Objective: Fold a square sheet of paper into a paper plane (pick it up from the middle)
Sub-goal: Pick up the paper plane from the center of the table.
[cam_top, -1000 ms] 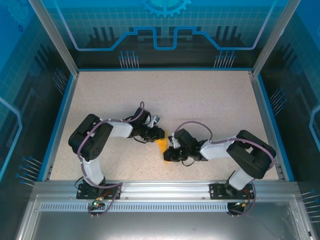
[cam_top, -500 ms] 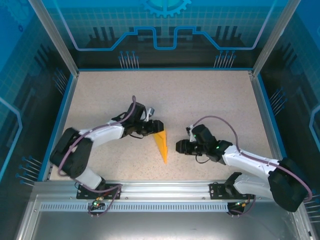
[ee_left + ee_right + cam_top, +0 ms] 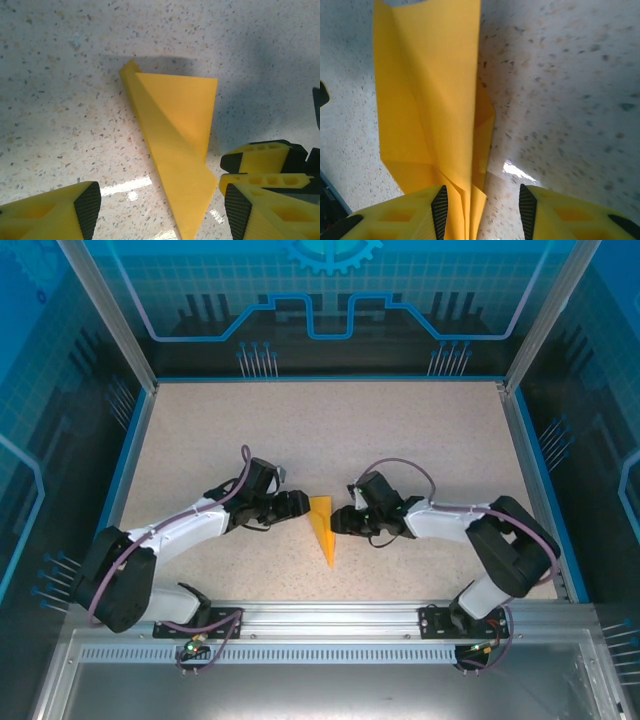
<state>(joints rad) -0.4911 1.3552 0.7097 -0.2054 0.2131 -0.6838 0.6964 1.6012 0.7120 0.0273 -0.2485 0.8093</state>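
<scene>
Spreading under everything is one worktop (image 3: 420,440), a flat beige slab speckled with fine dark grains, glossy where light glints off it. Two arms lie low over it, white shells with black joints and purple cables: the left arm (image 3: 190,525) reaches in from the left, the right arm (image 3: 450,520) from the right. Two grippers meet mid-worktop, each with two blocky yellow fingers (image 3: 55,217) faced in black textured pads. The left gripper (image 3: 297,508) is spread wide and holds nothing. The right gripper (image 3: 337,523) is parted more narrowly, also clamping nothing. One paper (image 3: 322,530), thin and orange-yellow, lies flat on the worktop between them, folded into a slim pointed triangle with crisp diagonal creases and layered flaps. Its wide end is away from the arm bases, its tip toward them. One folded edge sits in the gap of the right gripper's fingers
</scene>
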